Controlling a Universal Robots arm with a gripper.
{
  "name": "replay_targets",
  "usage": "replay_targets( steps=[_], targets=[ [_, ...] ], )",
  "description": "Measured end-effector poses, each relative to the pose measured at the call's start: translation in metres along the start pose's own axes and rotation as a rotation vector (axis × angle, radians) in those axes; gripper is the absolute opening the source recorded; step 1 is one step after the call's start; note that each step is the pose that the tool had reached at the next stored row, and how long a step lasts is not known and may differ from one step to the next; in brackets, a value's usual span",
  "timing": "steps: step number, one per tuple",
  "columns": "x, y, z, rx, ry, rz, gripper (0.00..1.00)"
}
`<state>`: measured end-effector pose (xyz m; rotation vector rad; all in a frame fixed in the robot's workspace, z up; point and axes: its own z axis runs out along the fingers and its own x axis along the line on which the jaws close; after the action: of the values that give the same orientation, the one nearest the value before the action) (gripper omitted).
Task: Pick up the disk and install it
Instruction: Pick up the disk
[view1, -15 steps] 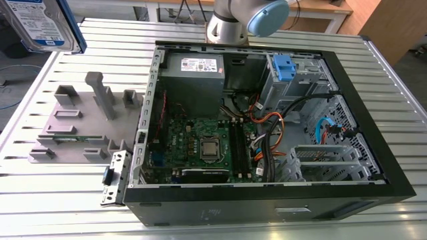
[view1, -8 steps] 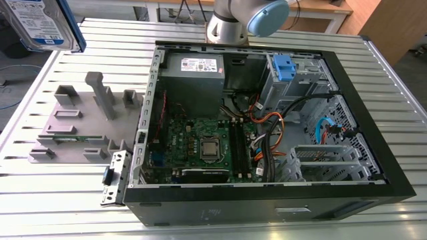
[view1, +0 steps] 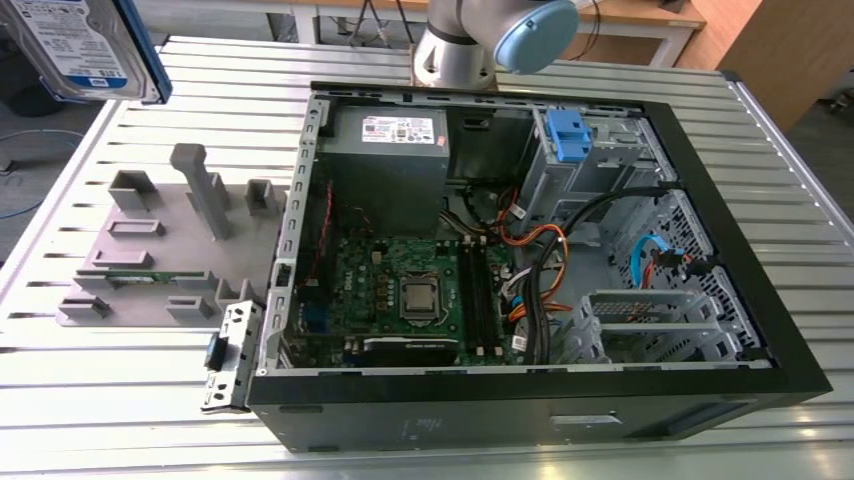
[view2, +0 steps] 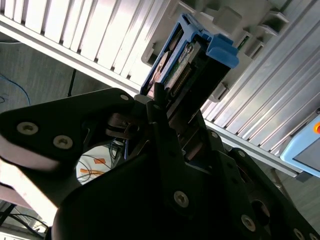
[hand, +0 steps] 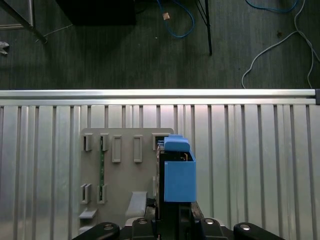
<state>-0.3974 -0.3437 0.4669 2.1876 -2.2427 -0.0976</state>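
disk, blue-framed, white-blue label, clamped in gripper

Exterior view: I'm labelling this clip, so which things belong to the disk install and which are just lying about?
Job in hand:
the disk
the gripper, shut on it
the open computer case

Lying about:
the grey fixture plate
the metal bracket beside the case

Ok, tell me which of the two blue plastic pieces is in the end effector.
The blue frame around the disk, gripped by the end effector. The other, a blue latch, sits inside the computer case.
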Motion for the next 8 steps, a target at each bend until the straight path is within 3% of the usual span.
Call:
replay_targets(
  steps=[8],
  targets=[
    [-0.0002,0.0002,-0.004,0.0001,-0.0001,0.0,0.35]
  ],
)
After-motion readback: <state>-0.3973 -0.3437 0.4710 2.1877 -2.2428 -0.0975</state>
